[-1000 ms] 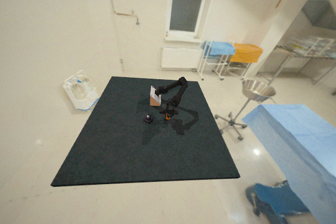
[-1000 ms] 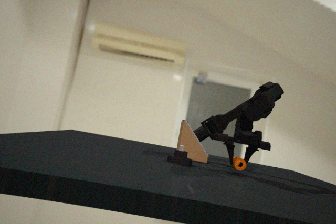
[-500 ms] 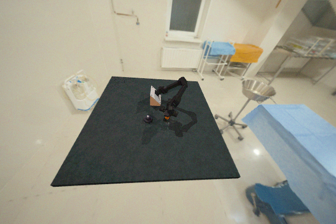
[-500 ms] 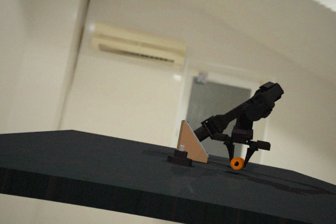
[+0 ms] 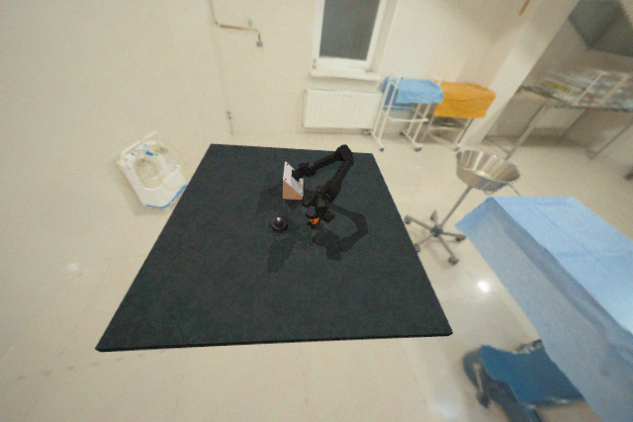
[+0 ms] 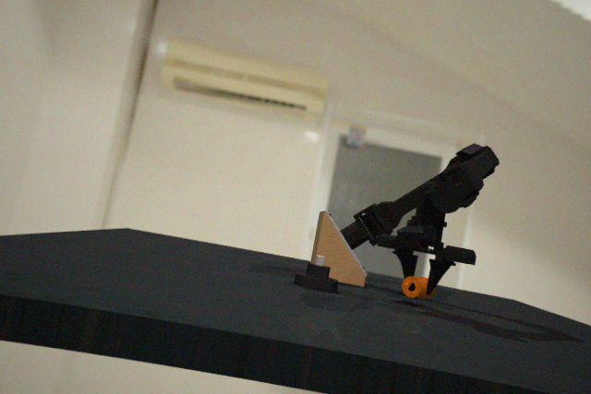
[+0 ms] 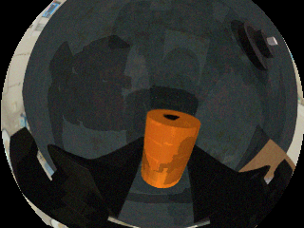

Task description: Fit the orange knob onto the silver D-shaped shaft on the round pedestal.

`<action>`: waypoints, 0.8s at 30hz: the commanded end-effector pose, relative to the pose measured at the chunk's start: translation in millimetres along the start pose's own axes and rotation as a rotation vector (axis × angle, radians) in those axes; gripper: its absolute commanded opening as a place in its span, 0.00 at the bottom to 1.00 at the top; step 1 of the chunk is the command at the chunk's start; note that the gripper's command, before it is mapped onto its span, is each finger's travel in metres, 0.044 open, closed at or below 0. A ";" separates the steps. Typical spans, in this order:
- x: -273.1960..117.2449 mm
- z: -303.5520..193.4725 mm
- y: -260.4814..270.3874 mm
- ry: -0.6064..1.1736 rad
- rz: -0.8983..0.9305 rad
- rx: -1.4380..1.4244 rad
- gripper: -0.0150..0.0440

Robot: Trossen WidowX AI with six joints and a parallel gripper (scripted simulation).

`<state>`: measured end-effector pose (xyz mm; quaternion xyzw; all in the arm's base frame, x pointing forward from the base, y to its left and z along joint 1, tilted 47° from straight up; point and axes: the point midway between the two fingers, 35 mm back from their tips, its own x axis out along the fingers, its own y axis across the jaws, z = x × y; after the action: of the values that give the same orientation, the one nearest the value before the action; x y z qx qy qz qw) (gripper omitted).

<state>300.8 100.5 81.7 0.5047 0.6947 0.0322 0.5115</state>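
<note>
The orange knob (image 5: 314,220) (image 6: 421,287) (image 7: 169,152) is a cylinder held on its side between the fingers. Its dark hole shows in one end face in the exterior view and in the wrist view; I cannot make out the hole's flat side. My gripper (image 6: 418,280) is shut on the knob, low over the table. The dark round pedestal (image 5: 278,225) (image 6: 316,280) (image 7: 253,46) stands upright, apart from the knob, left of it in the top and exterior views and at the upper right in the wrist view. Its silver shaft (image 5: 279,219) (image 6: 319,259) (image 7: 272,41) points up, with nothing on it.
A wooden wedge block with a pale sloped face (image 5: 292,185) (image 6: 336,260) stands behind the pedestal, by the arm's base; its corner shows at the lower right in the wrist view. All stand on a dark table top (image 5: 265,299) (image 6: 166,284).
</note>
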 end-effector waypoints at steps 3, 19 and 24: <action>-0.4 -0.4 0.4 0.001 0.002 0.207 0.56; -0.4 -0.4 0.4 0.002 0.002 0.521 0.56; -0.4 -0.4 0.4 0.002 0.002 0.696 0.56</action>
<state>300.8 100.5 81.7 0.6316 0.6741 -0.1712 0.3426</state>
